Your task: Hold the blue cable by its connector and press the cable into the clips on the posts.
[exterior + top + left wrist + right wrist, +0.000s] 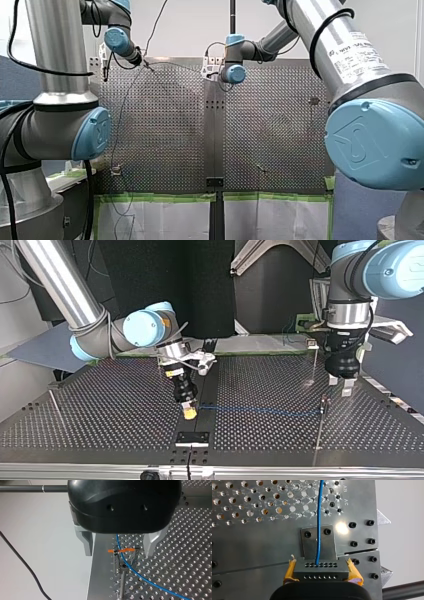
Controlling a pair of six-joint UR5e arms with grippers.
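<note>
While the thin blue cable (319, 525) is running slack, my right gripper (322, 570) is clamping its connector (321, 573), my left gripper (119, 552) hovering, fingers apart.

Post (122, 580) and blue cable (117, 540) ahead of left claw (118, 553); open table (187, 542) beyond.

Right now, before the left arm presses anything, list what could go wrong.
1. The right tool grips the connector only by its ends, between yellow pads; a pull on the blue cable might twist it loose.
2. The left tool stands open astride the clip, and the cable crosses it at a slant; pressing could push the cable beside the clip or bend the thin post.
</note>
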